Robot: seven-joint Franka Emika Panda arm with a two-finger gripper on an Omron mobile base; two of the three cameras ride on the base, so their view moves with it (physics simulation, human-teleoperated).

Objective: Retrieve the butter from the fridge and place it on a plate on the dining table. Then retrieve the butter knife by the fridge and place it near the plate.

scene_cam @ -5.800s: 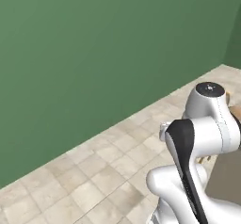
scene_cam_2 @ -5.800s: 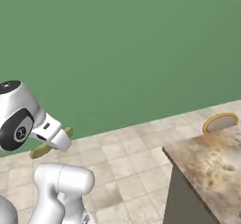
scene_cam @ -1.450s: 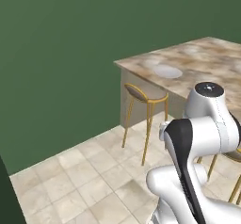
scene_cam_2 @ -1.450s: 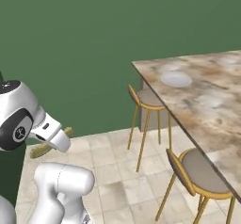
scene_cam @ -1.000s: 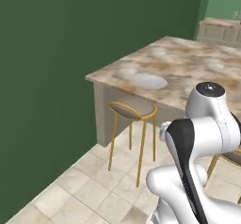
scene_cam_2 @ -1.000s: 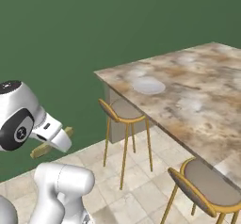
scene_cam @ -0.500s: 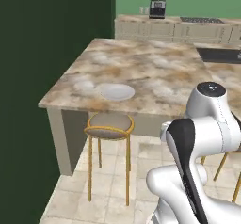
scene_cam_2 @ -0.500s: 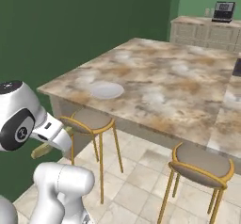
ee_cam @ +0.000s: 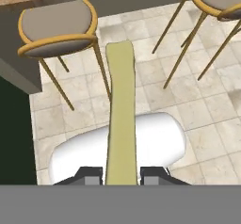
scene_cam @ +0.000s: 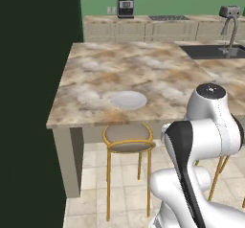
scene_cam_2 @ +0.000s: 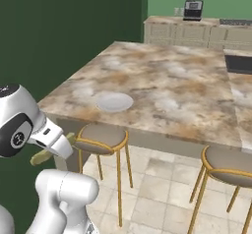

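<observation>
Since half a second ago the base has turned only a little further, with the dining table (scene_cam: 158, 74) already in front of it — the whole scene has shifted slightly, and the plate (scene_cam: 128, 99) now lies near the table's front edge, above a gold-legged stool (scene_cam: 128, 140), with nothing on it. The gripper (ee_cam: 121, 175) has its fingers pinched on the butter (ee_cam: 120, 124) — the olive-yellow stick juts out over the tiled floor (ee_cam: 155, 93), well short of the plate.

The olive-yellow butter (ee_cam: 120, 119) stick sits clamped between the gripper (ee_cam: 121, 175) fingertips, above the floor. The plain round plate (scene_cam: 128, 99) lies apparently empty near the table (scene_cam: 158, 74) edge.
</observation>
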